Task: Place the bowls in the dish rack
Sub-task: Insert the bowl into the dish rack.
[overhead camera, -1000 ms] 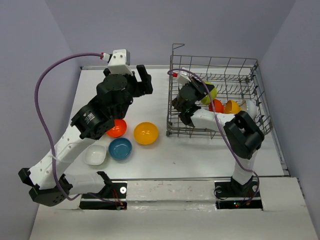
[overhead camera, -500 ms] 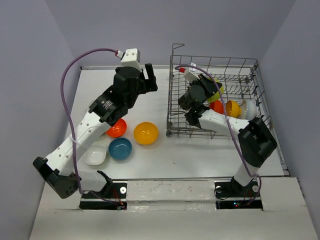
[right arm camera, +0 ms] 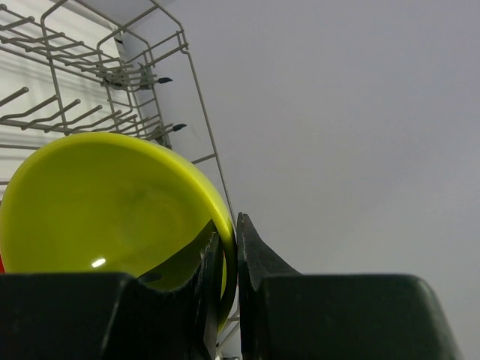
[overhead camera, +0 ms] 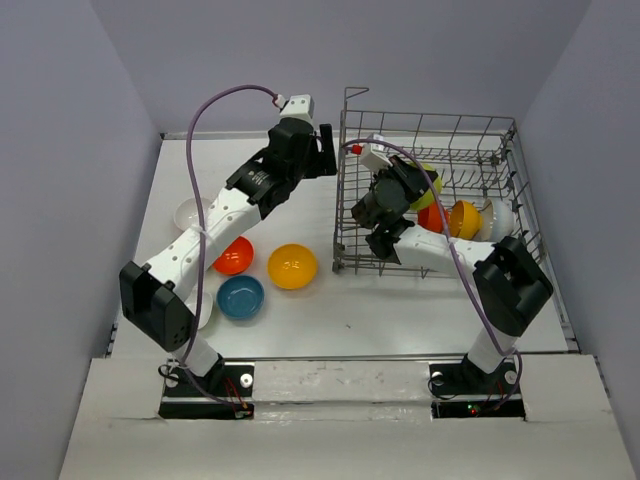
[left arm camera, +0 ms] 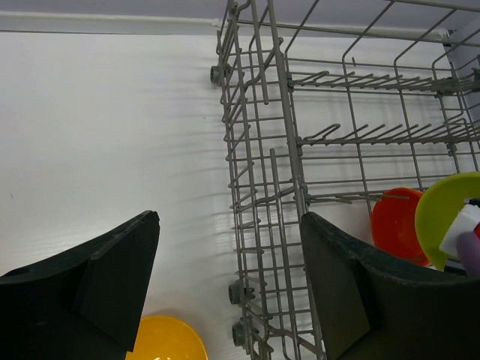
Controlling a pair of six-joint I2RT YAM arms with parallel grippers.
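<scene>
The left gripper, fingers spread and empty, is seen swung across from over the loose bowls to just beside the left wall of the dish rack. The right gripper is kept clamped on the rim of a lime green bowl, tilted inside the rack. An orange-yellow bowl and a blue bowl are left on the table, where a white bowl is now uncovered.
</scene>
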